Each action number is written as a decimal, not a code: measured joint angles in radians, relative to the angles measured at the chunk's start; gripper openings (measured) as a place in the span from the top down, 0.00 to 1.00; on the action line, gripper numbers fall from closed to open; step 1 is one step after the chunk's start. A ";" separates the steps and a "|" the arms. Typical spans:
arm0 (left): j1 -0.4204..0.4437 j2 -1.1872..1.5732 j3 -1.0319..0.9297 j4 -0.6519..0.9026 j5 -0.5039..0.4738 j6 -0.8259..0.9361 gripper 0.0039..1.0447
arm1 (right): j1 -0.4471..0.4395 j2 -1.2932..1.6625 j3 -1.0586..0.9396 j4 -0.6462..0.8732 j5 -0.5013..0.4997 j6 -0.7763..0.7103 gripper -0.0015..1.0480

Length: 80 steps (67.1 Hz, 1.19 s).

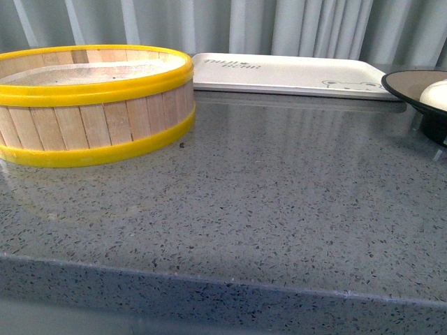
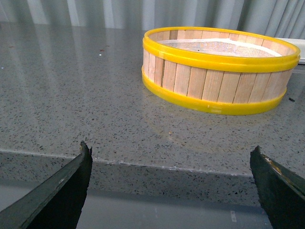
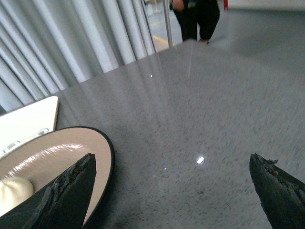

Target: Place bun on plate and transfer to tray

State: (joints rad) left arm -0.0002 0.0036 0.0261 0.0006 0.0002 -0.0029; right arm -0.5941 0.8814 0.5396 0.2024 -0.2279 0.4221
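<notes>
The front edge of the desk (image 1: 265,209) lies closest to us, grey and speckled, with the yellow-rimmed steamer basket (image 1: 94,105) on its left side. Both our tools are spread wide with nothing between their fingers. The left tool (image 2: 171,150) faces the basket, and the right tool (image 3: 172,158) hangs just beside the plate (image 1: 412,87).

The bun (image 1: 438,95) already sits on the plate. The plate stands on the desk at the right end of the tray (image 1: 286,73), not on it, and we cannot tell whether the two touch. We judge that only the transfer is left.

The danger is tilt. The plate is shallow and the bun smooth, so a lopsided grip on the thin rim could let the bun slide off. The plate's foot could also catch the tray's raised rim if we carry it too low.
</notes>
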 joint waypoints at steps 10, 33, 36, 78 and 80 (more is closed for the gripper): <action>0.000 0.000 0.000 0.000 0.000 0.000 0.06 | -0.019 0.065 0.045 -0.048 -0.127 0.333 0.08; 0.000 0.000 0.000 0.000 0.000 0.000 0.06 | 0.059 0.261 0.095 -0.061 -0.221 0.660 0.08; 0.000 0.000 0.000 0.000 0.000 0.000 0.06 | 0.070 0.280 0.103 -0.049 -0.231 0.678 0.08; 0.000 0.000 0.000 0.000 0.000 0.000 0.06 | 0.217 0.389 0.120 0.027 -0.297 0.789 0.39; 0.000 0.000 0.000 0.000 0.000 0.000 0.06 | 0.209 0.396 0.120 0.026 -0.298 0.785 0.46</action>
State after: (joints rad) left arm -0.0002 0.0036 0.0261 0.0006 -0.0002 -0.0029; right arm -0.3851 1.2774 0.6594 0.2279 -0.5255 1.2076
